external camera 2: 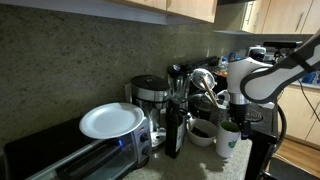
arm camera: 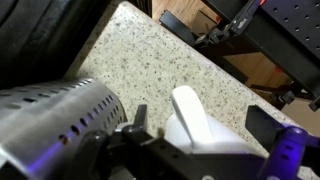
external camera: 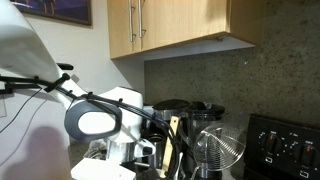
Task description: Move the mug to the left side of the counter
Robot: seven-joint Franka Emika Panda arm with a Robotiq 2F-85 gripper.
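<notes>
one mug (external camera 2: 228, 144) btwn spread tool (arm camera: 198, 116) jaws

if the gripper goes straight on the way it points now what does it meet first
Most likely the white mug, right under the gripper and between its open fingers in the wrist view, before the counter. Depth is unclear.
</notes>
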